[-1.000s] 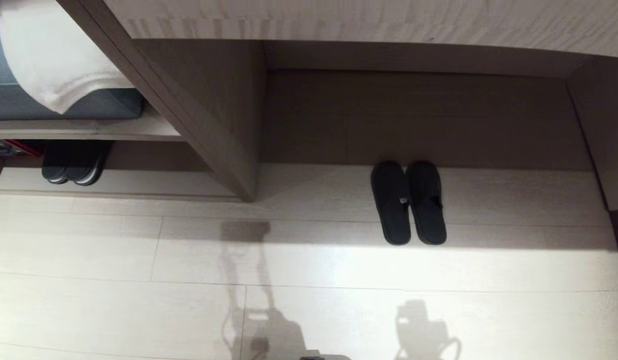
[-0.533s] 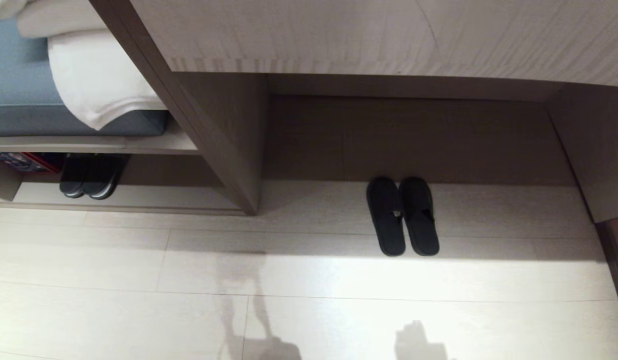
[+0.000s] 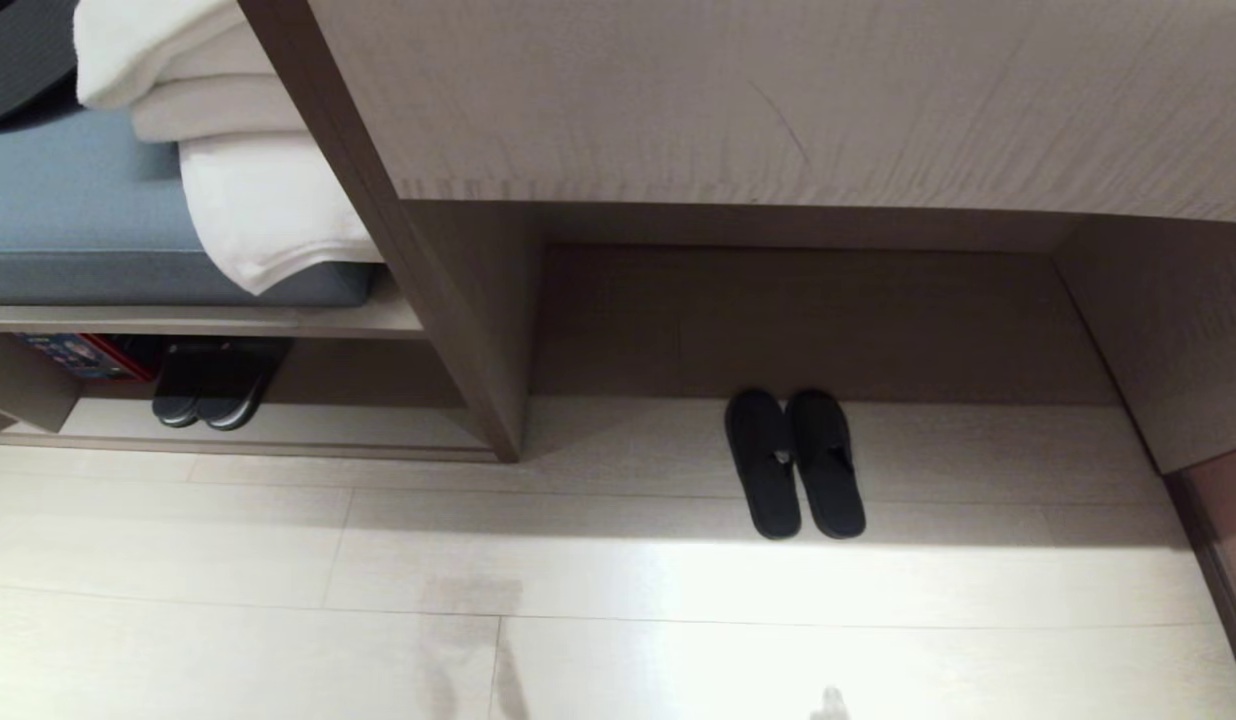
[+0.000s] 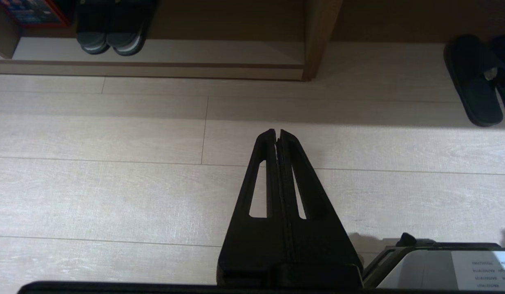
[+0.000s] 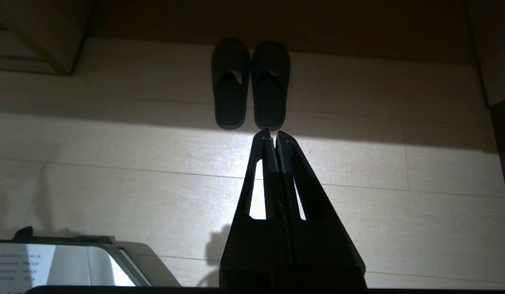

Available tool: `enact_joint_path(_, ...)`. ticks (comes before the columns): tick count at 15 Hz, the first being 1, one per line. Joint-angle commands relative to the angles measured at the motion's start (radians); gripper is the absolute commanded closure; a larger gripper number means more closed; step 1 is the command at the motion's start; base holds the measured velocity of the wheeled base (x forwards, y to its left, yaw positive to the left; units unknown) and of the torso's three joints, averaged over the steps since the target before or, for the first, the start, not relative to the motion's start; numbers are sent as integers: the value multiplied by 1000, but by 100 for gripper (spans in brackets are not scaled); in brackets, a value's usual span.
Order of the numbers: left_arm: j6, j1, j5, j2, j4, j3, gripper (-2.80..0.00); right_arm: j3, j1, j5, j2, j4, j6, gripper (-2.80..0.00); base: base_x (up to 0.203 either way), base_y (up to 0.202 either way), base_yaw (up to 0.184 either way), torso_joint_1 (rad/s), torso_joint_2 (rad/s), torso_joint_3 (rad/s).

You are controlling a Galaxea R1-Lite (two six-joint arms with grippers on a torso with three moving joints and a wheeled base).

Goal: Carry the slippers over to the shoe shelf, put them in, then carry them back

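The slippers, a flat black pair, lie side by side on the pale floor at the mouth of the wide desk recess, toes toward its back panel. They also show in the left wrist view and the right wrist view. The shoe shelf, a low open compartment with a pale bottom board, is to their left past an upright panel. My left gripper hangs shut above bare floor. My right gripper is shut too, short of the slippers' heels. Neither arm is in the head view.
A dark closed-toe pair and a red-and-blue box sit in the shoe shelf's left part. White towels rest on a blue cushion above it. The desk top overhangs the recess. My base edges into both wrist views.
The whole head view has slid downward as the camera tilted up, showing more of the desk top and towels. The slippers and both grippers have kept still.
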Motion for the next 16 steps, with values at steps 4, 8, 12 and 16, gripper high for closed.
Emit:
enact_joint_path(4, -2, 0, 0, 0, -2, 1, 0, 2, 0, 0, 0, 0, -1, 0, 0, 0, 0, 2, 2, 203)
enact_joint_path(8, -5, 0, 0, 0, -2, 1, 0, 1, 0, 0, 0, 0, -1, 0, 0, 0, 0, 5, 0, 204)
enact_joint_path(12, -3, 2, 0, 0, -2, 2, 0, 2, 0, 0, 0, 0, -1, 0, 0, 0, 0, 4, 2, 202)
enact_joint_path(16, -3, 1, 0, 2, -2, 1, 0, 2, 0, 0, 0, 0, -1, 0, 0, 0, 0, 1, 0, 204)
